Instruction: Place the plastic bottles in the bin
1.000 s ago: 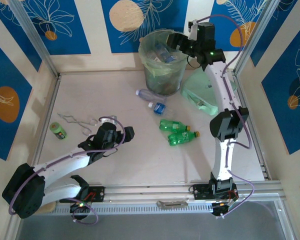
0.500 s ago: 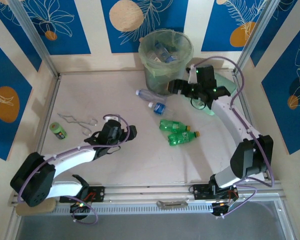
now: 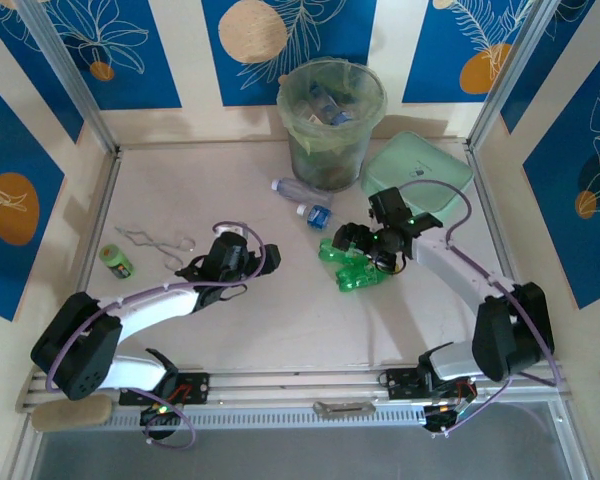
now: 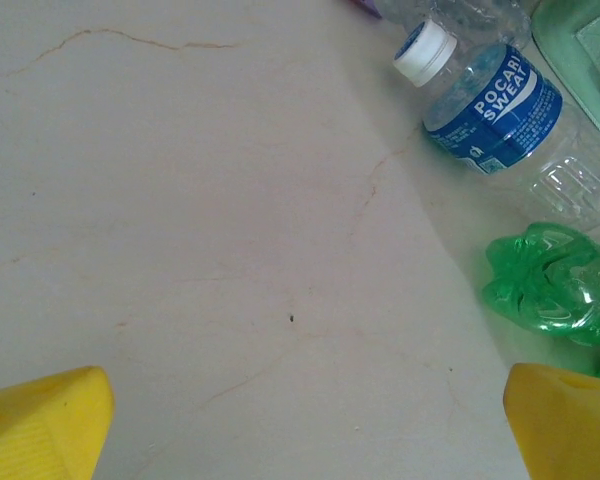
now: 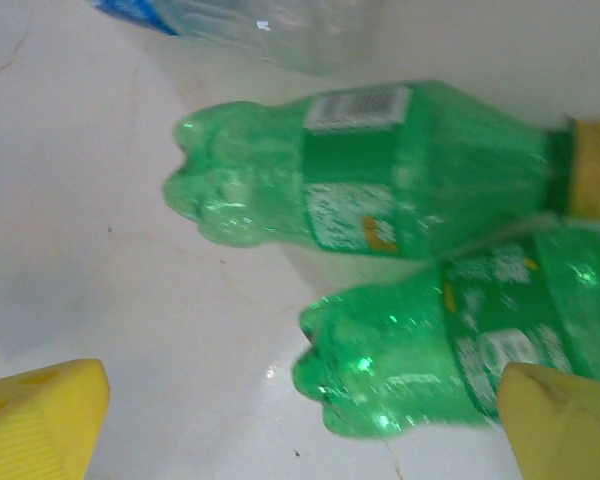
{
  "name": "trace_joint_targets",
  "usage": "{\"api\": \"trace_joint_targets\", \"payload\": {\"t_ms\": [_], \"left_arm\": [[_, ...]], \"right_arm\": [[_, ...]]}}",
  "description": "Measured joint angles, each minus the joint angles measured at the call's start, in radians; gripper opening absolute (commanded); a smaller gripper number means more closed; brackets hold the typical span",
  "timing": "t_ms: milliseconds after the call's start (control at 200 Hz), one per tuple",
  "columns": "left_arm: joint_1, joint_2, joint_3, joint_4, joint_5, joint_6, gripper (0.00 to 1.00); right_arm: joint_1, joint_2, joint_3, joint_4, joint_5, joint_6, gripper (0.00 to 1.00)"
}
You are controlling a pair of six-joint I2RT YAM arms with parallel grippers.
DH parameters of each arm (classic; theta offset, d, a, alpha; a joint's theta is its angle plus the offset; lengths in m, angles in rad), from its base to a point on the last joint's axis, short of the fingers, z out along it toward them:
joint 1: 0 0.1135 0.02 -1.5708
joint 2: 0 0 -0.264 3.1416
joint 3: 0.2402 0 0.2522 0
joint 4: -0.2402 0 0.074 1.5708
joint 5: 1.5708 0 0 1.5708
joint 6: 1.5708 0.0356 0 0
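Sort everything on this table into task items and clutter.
Job: two green bottles; blue-labelled clear bottle; second clear bottle; binned bottles; bin.
Lying about: mint-green lid; green tape roll; bent wire.

A pair of bottles (image 5: 380, 180) lay side by side on the bench (image 3: 180, 180), two other bottles (image 3: 317, 213) behind them, before the bin (image 3: 330, 150).

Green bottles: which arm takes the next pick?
Right. The right gripper, open, hangs directly over the green bottles; the left gripper, also open, sits over bare table farther from them.
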Motion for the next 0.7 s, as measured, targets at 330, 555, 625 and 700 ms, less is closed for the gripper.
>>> {"api": "trace_joint_targets", "payload": {"t_ms": [330, 555, 625, 700], "left_arm": [[0.008, 0.002, 0.0, 0.0, 0.003, -0.007, 1.0], [0.014, 0.002, 0.0, 0.0, 0.003, -0.008, 1.0], [0.015, -0.004, -0.002, 0.0, 0.003, -0.008, 1.0], [0.016, -0.018, -0.009, -0.001, 0.003, -0.008, 1.0]], "right_arm": [[0.051, -0.076, -0.12, -0.042, 0.119, 0.266, 0.98], [0.078, -0.072, -0.183, 0.018, 0.167, 0.432, 0.95], [0.077, -0.062, -0.2, 0.048, 0.172, 0.476, 0.95], [0.074, -0.043, -0.211, 0.078, 0.174, 0.509, 0.94]]}}
